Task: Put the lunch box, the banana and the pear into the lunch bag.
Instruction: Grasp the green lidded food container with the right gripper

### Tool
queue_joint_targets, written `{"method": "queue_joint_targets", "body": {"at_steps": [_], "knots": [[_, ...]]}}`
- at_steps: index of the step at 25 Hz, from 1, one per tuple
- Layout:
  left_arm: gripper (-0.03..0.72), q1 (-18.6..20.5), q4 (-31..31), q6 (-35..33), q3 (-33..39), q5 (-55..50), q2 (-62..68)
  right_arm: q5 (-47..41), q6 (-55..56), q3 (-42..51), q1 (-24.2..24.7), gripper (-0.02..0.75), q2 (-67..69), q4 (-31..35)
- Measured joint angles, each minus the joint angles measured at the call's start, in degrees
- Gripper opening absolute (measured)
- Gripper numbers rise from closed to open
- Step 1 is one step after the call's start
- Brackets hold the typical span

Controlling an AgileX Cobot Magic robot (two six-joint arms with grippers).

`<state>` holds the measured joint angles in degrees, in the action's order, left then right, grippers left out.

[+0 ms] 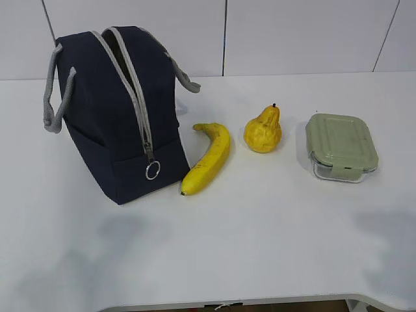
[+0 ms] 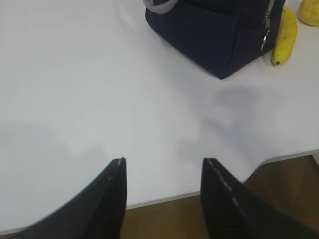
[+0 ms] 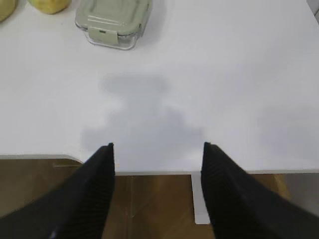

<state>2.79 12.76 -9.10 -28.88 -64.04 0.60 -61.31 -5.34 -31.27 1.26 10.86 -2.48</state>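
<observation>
White table [image 1: 273, 247] carries everything; nothing is packed yet.

Lunch bag [image 1: 110, 130]: navy fabric, upright at your left, zipper run open along the top, ring pull [image 1: 152, 171] hanging low on the near end. The mouth looks narrow and the sides are soft. Judged risk: a wide item pushed in from above catches the zipper edge, folds the wall inward or tips the bag. You may need one arm to hold the opening apart.

Lunch box [image 1: 342, 147]: sage lid clipped on, flat on the table at the far right, well apart from the bag. It is the widest item and has the longest way to travel. Judged risk: fingers closing on smooth clear walls slip, or the box tilts in the grip and jams across the mouth.

Banana [image 1: 208, 158]: lies just beside the bag's near corner, its lower tip almost against the fabric. Judged risk: a descent here clips the bag and shoves it.

Pear [image 1: 263, 130]: upright, stem up, between banana and lunch box, near the banana's upper end. Round and bumpy; it may roll off an off-centre pinch.

Left fingers [image 2: 163, 199]: spread apart, grasping nothing, hovering over the near table edge, well short of the bag.

Right fingers [image 3: 157, 184]: spread apart, empty, over the near edge, lunch box well ahead of them.
</observation>
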Motion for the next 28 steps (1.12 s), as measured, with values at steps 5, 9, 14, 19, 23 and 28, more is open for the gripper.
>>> {"method": "queue_joint_targets", "body": {"at_steps": [5,9,14,19,23,28], "knots": [[0.347,0.0,0.0,0.0,0.0,0.0,0.0,3.2,1.7,-2.9,0.0,0.463,5.4,0.4],[0.347,0.0,0.0,0.0,0.0,0.0,0.0,5.3,2.4,-5.9,0.0,0.462,10.3,0.5],[0.347,0.0,0.0,0.0,0.0,0.0,0.0,5.8,2.6,-11.4,0.0,0.462,17.3,1.7],[0.347,0.0,0.0,0.0,0.0,0.0,0.0,6.1,2.8,-16.9,0.0,0.463,25.0,3.6],[0.347,0.0,0.0,0.0,0.0,0.0,0.0,6.1,2.4,-21.2,0.0,0.463,31.0,7.1],[0.347,0.0,0.0,0.0,0.0,0.0,0.0,6.2,0.1,-25.6,0.0,0.475,36.1,11.3]]}}
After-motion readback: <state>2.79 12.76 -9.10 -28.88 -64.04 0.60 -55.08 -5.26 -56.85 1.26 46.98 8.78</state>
